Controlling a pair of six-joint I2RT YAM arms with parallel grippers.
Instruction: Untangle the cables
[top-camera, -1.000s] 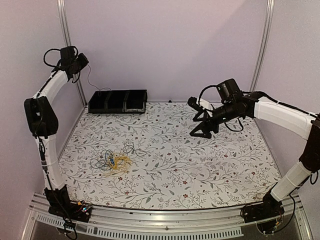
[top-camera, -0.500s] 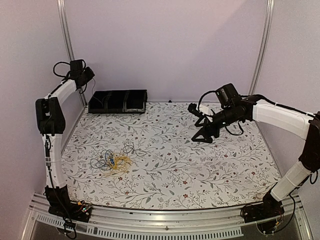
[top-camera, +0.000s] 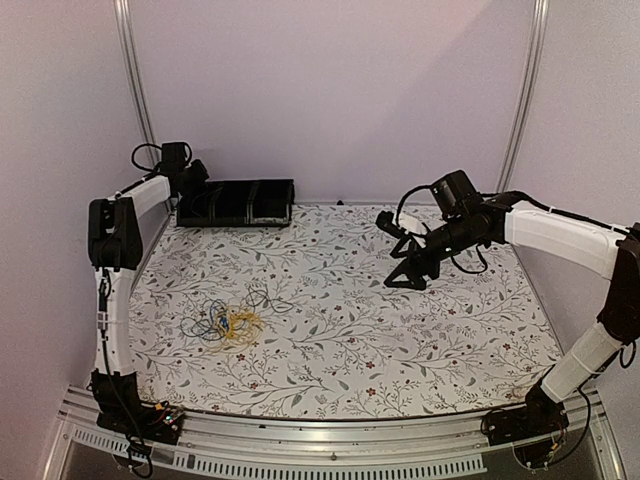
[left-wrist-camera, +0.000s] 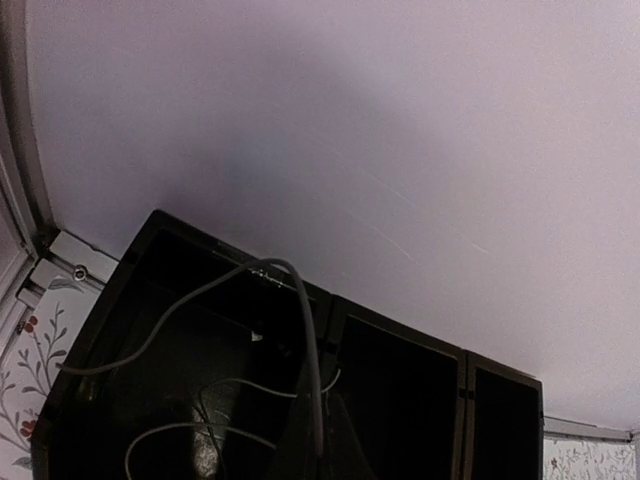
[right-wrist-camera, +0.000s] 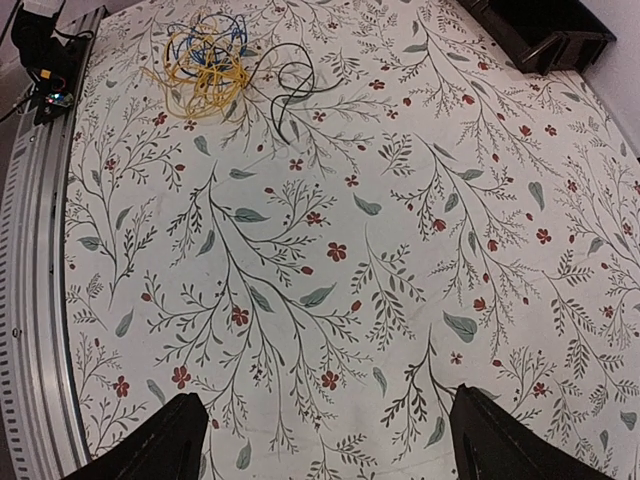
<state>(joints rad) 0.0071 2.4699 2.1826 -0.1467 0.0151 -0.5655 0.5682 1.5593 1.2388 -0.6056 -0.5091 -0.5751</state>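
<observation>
You are looking at the cables (top-camera: 222, 320) lying in one tangled clump on the floral table (top-camera: 420, 350), well apart from the black bin (top-camera: 236, 203) and on its near side, roughly in line with the bin's left half. The clump is stretching left to right across the top view: blue loops are sitting at the end farther left of the bin, yellow loops are crowding the middle, and thin black loops are trailing off at the right end, which is angling slightly back toward the bin. So its long axis is running nearly parallel to the bin's long side. In the right wrist view the same order is showing, blue and yellow knotted together and black spreading away from them.

Your left hand (top-camera: 195, 178) is hanging over the bin's left end, its fingers pressed together. A pale grey cable (left-wrist-camera: 272, 266) is arching over that end compartment and running down into the dark fingertips at the bottom of the left wrist view, so it is looking pinched there, with its loose loops lying inside the compartment.

Your right hand (top-camera: 398, 250) is hovering above the table to the right of the bin, well apart from it and from the clump. Its fingers are spread wide over bare cloth and gripping nothing.
</observation>
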